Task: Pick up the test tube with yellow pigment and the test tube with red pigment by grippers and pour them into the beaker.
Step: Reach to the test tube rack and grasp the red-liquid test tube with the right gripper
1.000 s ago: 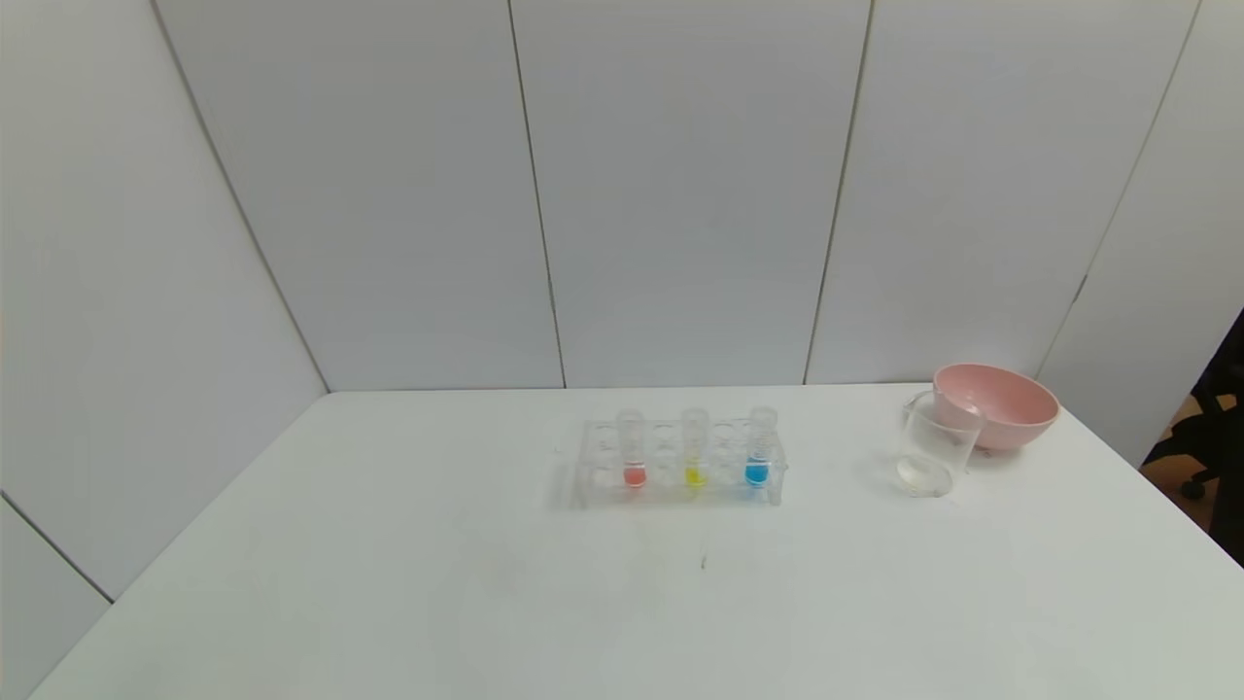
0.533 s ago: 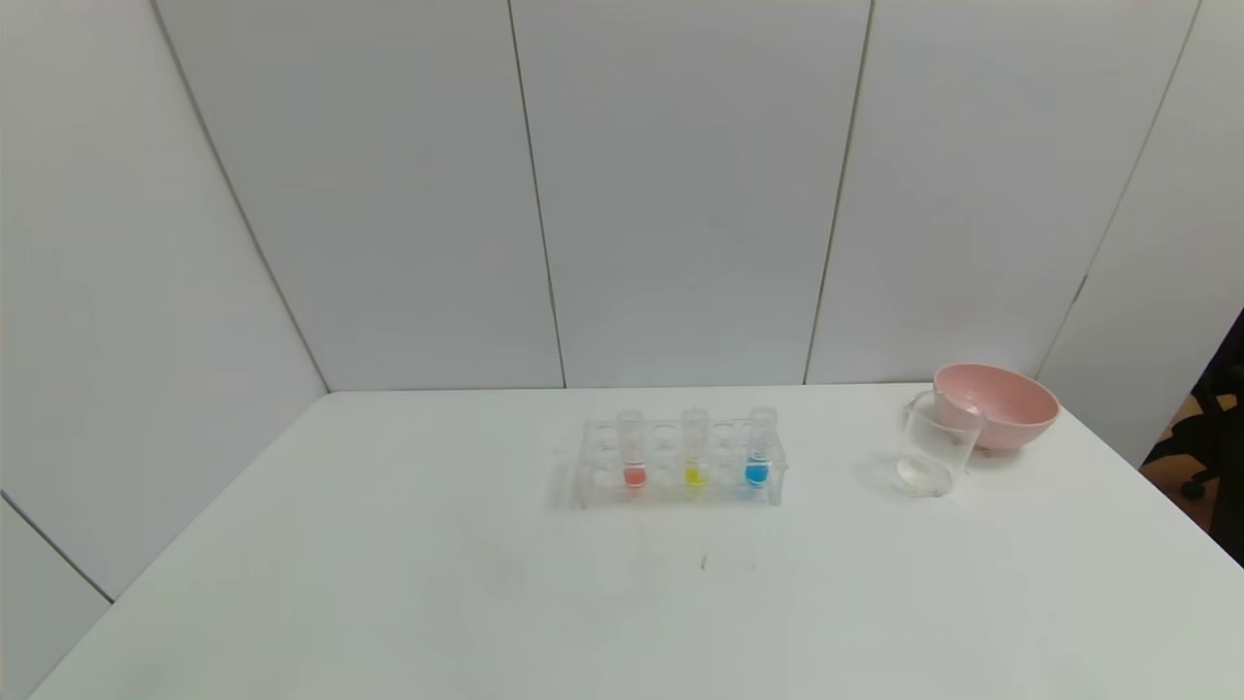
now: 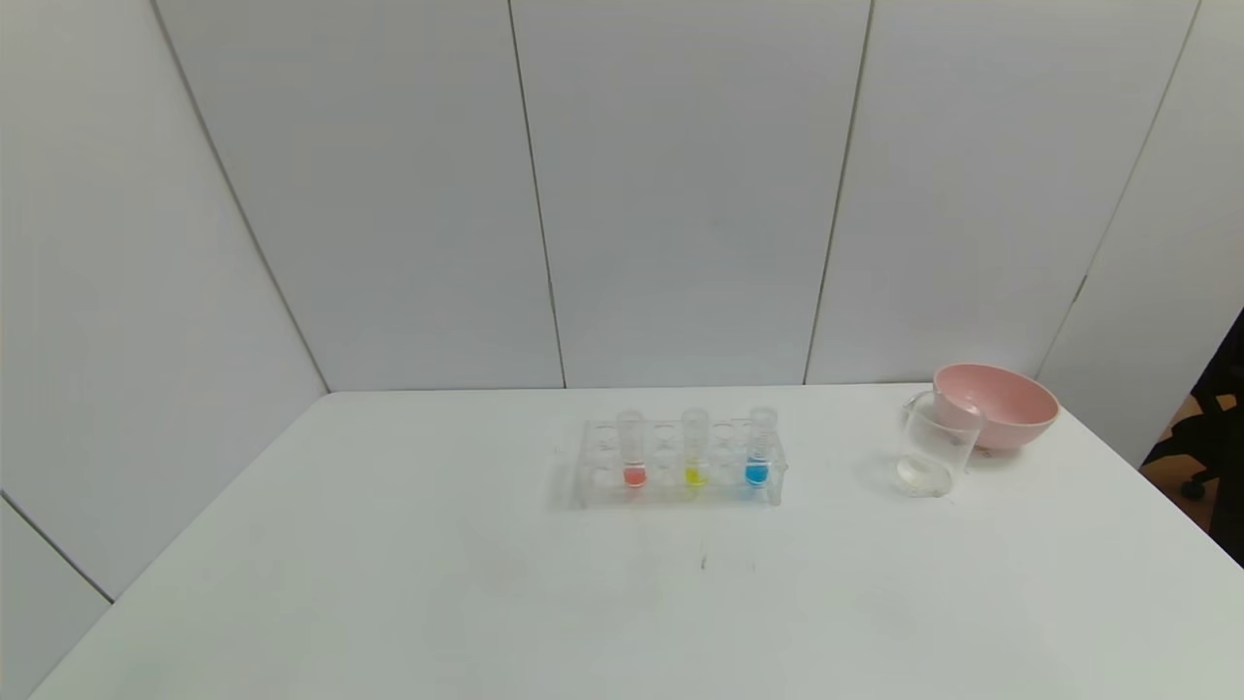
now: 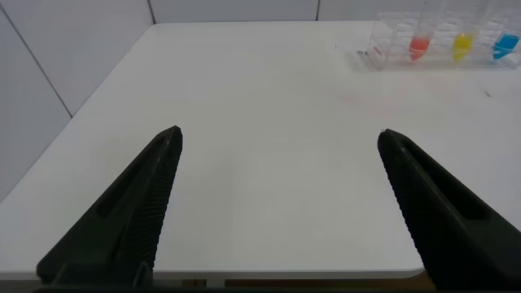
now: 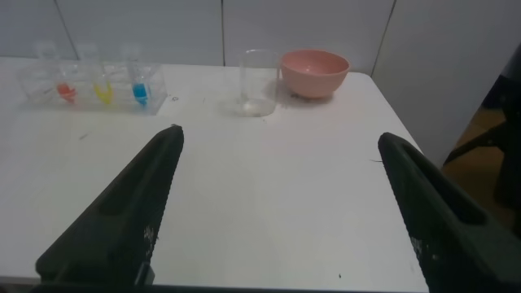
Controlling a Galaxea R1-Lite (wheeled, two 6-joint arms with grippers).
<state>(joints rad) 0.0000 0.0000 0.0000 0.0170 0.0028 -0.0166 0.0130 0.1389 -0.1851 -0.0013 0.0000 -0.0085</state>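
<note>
A clear rack point(image 3: 677, 486) stands mid-table with three upright tubes. The test tube with red pigment point(image 3: 633, 449) is at its left, the test tube with yellow pigment point(image 3: 694, 447) in the middle, a blue tube point(image 3: 759, 445) at its right. The clear beaker point(image 3: 936, 447) stands to the right of the rack. Neither arm shows in the head view. My left gripper point(image 4: 278, 138) is open and empty over the table's near left part, far from the rack point(image 4: 440, 45). My right gripper point(image 5: 278, 138) is open and empty over the near right part, short of the beaker point(image 5: 258, 83).
A pink bowl point(image 3: 995, 404) sits just behind the beaker at the table's far right, and it also shows in the right wrist view point(image 5: 314, 72). White wall panels close the back and left. The table's right edge point(image 3: 1166, 491) drops off beside the bowl.
</note>
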